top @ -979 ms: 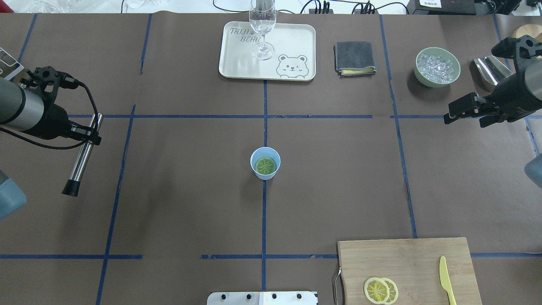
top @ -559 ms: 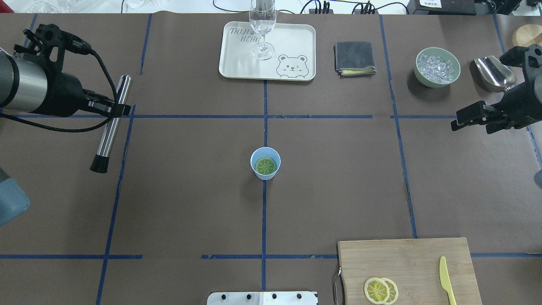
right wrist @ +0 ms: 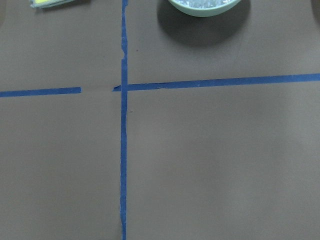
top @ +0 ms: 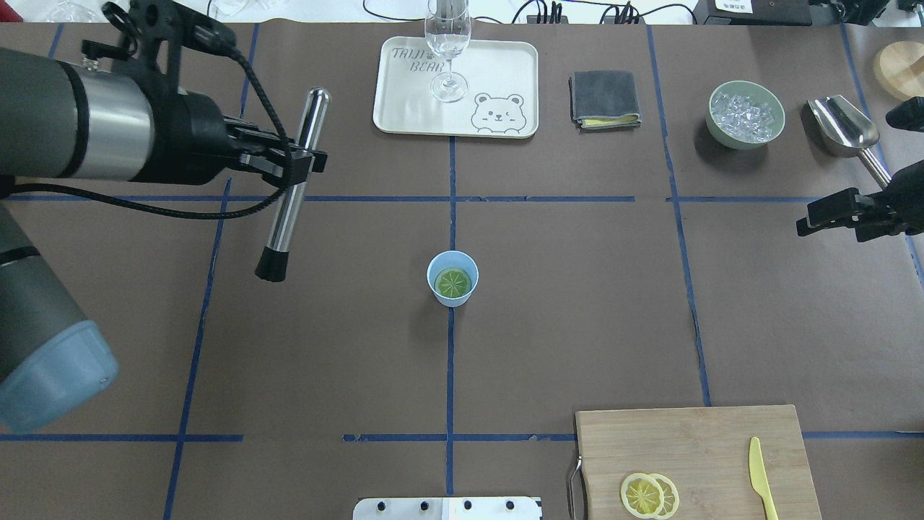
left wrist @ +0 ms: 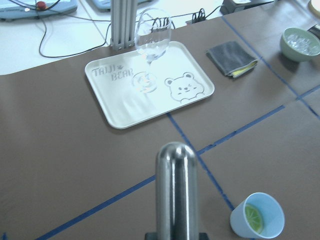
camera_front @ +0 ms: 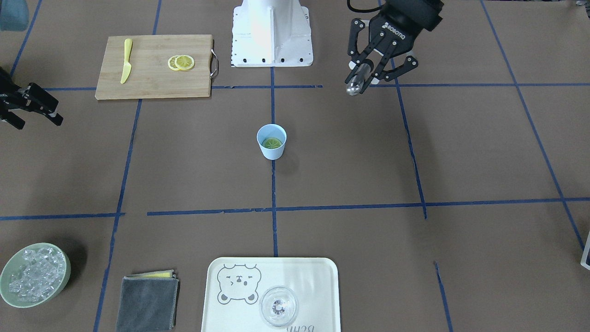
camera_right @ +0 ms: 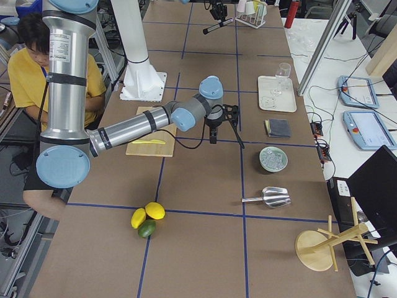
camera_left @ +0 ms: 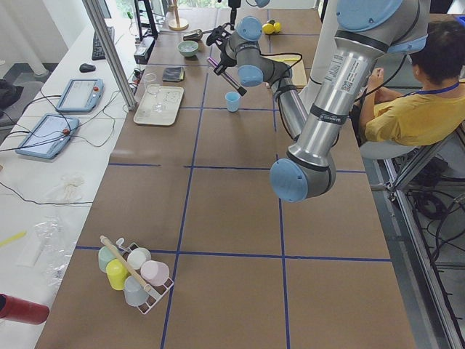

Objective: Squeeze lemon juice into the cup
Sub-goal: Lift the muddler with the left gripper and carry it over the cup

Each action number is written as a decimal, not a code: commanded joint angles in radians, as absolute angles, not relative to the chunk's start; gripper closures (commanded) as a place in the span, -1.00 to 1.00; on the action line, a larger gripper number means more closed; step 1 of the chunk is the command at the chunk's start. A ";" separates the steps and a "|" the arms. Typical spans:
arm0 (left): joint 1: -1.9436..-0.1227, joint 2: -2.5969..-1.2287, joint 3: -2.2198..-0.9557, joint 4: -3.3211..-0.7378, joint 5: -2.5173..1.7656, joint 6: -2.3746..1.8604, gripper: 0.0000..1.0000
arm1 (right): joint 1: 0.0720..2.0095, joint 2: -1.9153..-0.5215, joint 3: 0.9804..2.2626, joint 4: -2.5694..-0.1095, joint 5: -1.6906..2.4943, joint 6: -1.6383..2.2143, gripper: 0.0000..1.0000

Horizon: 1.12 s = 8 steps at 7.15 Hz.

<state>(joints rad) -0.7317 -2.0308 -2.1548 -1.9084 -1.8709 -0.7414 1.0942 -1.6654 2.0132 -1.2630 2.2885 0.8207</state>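
The left claw (top: 299, 165) is pinching a black-tipped steel muddler rod (top: 287, 213), apart from the tapered light-blue cup (top: 452, 302) holding a round lemon slice (top: 452, 282); the right claw (top: 812, 217) is hanging spread.

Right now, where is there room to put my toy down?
Bare: between the cup and the cutting board, and between the cup and the tray. Crowded: the far edge, with tray, cloth and ice bowl. The left gripper holds a metal rod left of the cup.

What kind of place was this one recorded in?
Probably a robotics lab, staged for drink-making: blue tape grid on the table, control tablets on a side bench, a person seated alongside.
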 commanded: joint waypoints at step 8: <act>-0.301 -2.167 -1.694 -2.568 -0.972 -0.525 1.00 | 1.138 -1.707 2.006 -1.249 2.296 0.818 -1.00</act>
<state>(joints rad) -0.3395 -2.1371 -1.7517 -2.5323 -1.0453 -0.5509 1.1378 -1.7073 2.0062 -1.2497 2.2940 0.8178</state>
